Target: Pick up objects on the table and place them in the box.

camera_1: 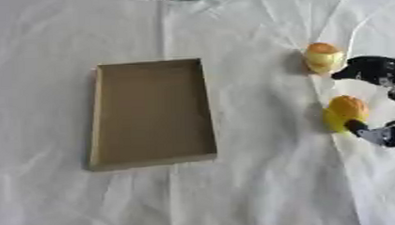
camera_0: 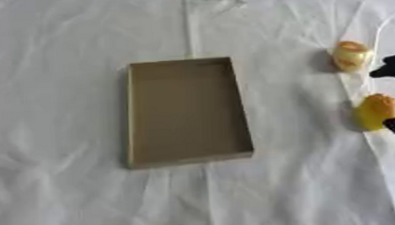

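Open cardboard box (camera_1: 150,115) lying flat mid-tabletop on the rumpled white cloth (camera_1: 261,178), nothing visible inside. Two yellow-orange objects off to its right, well apart from it: a paler one (camera_1: 322,58) farther back, a deeper yellow one (camera_1: 345,111) nearer. Right robot hand (camera_1: 379,70) in at the right edge, spread wide, one black finger beside the far object, thumb tip above the near one, nothing gripped yet

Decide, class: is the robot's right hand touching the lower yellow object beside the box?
Not touching. In the right eye view, a dark fingertip of the right hand is above but overlaps the lower yellow object, with no cloth visible between them.
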{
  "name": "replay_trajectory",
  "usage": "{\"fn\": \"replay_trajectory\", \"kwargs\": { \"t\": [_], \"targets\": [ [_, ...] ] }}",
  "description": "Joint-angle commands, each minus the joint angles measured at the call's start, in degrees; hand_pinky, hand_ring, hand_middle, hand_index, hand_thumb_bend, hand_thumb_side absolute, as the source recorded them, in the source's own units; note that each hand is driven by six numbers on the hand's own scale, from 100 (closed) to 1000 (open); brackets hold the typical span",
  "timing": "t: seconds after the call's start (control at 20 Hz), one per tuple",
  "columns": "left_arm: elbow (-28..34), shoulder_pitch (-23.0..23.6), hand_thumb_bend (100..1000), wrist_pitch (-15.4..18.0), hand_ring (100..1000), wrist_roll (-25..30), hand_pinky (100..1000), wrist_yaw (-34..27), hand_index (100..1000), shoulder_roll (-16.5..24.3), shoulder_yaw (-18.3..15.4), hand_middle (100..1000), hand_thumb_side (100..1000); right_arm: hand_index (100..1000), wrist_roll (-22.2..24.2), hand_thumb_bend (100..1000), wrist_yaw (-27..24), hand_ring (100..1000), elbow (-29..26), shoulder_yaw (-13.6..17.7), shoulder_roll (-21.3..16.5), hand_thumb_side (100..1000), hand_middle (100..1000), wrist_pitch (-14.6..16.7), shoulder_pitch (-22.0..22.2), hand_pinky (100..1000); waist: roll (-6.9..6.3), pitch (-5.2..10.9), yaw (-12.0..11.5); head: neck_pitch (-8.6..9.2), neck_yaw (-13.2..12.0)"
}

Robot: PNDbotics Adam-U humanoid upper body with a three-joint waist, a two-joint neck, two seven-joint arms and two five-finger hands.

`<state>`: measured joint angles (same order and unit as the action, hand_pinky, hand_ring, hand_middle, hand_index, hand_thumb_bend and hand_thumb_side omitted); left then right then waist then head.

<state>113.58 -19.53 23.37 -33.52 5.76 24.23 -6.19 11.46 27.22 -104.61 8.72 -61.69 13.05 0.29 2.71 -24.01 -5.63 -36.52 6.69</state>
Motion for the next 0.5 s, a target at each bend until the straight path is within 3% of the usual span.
{"fn": "replay_trajectory", "kwargs": {
  "t": [0.05,0.5],
  "targets": [
    [1.01,-0.12,378,-0.15,789,0.15,874,0.07,817,1.24,-0.03,782,494,944,-0.36,319,0.50,1000,2.92,1.19,-1.44,202,858,0.17,-0.64,937,-0.14,0.94,0.07,0.41,-0.02],
    [1.01,-0.14,375,-0.35,790,0.38,874,-0.05,817,0.91,0.12,780,495,953,1.44,289,0.22,1000,8.65,1.01,-1.25,264,864,2.20,-1.45,943,-0.37,0.78,0.20,0.42,-0.03]
  ]
}}
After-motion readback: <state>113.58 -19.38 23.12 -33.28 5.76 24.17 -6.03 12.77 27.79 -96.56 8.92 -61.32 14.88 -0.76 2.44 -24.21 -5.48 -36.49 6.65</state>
